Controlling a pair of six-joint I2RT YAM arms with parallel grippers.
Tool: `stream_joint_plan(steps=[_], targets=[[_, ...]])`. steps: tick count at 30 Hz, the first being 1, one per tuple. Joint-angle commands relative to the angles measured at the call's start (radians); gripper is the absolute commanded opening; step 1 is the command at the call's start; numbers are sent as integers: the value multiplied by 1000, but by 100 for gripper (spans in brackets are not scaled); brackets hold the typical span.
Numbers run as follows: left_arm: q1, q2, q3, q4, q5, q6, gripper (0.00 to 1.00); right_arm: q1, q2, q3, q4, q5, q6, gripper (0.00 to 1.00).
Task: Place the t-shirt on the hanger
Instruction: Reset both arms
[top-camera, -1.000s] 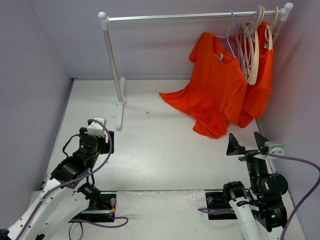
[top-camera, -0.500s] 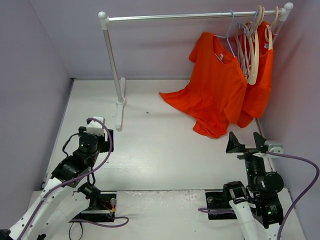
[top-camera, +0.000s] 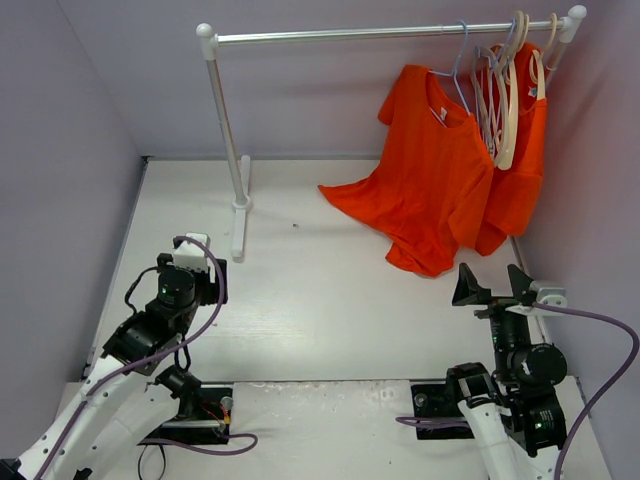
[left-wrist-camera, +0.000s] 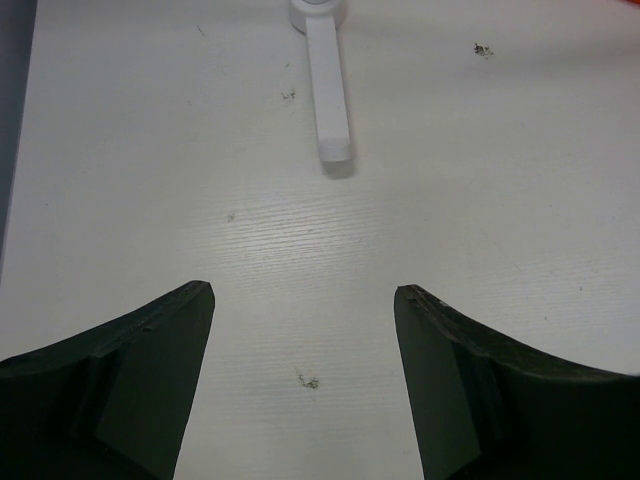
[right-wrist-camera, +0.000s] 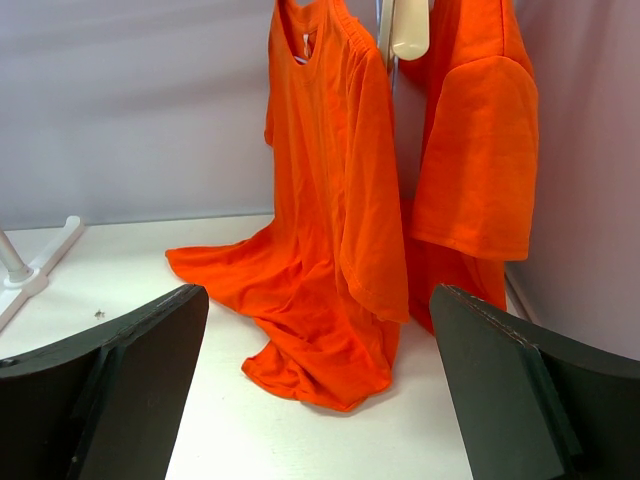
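An orange t-shirt (top-camera: 430, 190) hangs by its neck on the thin pale blue-grey hanger (top-camera: 461, 62), which is hooked over the rail. The t-shirt's lower half (right-wrist-camera: 320, 240) spreads over the table. My right gripper (top-camera: 490, 280) stands open near the table's right front, pointing at the shirt's hem from a short way off, and nothing is between its fingers (right-wrist-camera: 318, 292). My left gripper (left-wrist-camera: 305, 300) is open over bare table at the left, empty, facing the rack's foot. In the top view one of its fingers shows to the right of the wrist.
A white rack with a metal rail (top-camera: 380, 33) stands at the back. Its post (top-camera: 225, 120) and foot (left-wrist-camera: 328, 90) are at the left. A second orange shirt (top-camera: 522, 170) and thick cream hangers (top-camera: 505, 100) hang at the rail's right end. Walls close in on both sides.
The right arm has shifted very slightly. The shirts, the hangers and the left arm look the same.
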Motion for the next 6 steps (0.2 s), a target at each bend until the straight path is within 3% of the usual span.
stream_joint_plan(steps=[1,6], targets=[[7,18,23,60,-3,-3,73,6,-40,2,105,14,8,100],[7,21,24,58,-3,-3,73,6,-32,4,105,11,5,100]])
